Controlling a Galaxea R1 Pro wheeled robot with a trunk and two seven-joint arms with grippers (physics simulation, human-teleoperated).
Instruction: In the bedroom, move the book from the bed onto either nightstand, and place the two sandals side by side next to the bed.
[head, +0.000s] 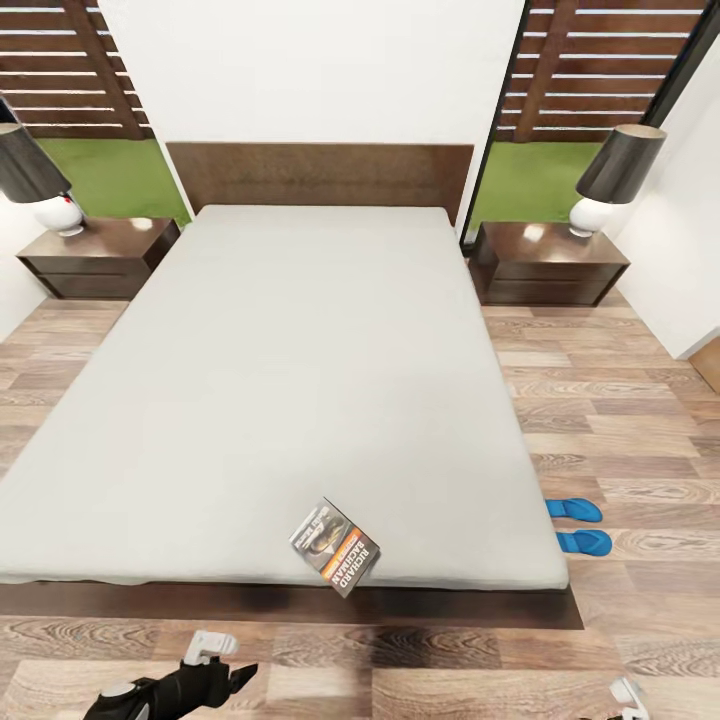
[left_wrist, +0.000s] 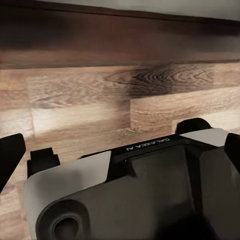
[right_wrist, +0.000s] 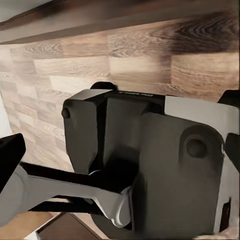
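The book (head: 335, 547), dark grey with an orange band, lies flat on the pale mattress of the bed (head: 290, 380), right at its foot edge. Both blue sandals (head: 573, 509) (head: 583, 542) rest close together on the wood floor beside the bed's right side, near the foot corner. A dark nightstand stands at each side of the headboard, left (head: 100, 255) and right (head: 548, 262). My left gripper (head: 228, 662) hovers low over the floor in front of the bed's foot, left of the book, its fingers (left_wrist: 10, 155) spread apart and holding nothing. My right gripper (head: 627, 695) sits at the lower right, its fingers (right_wrist: 10, 157) also apart.
Each nightstand carries a white lamp with a dark shade (head: 25, 165) (head: 618, 165). The dark bed frame (head: 300, 605) juts out along the foot. Open plank floor (head: 620, 420) runs along the bed's right side. A white wall (head: 690, 250) closes the right.
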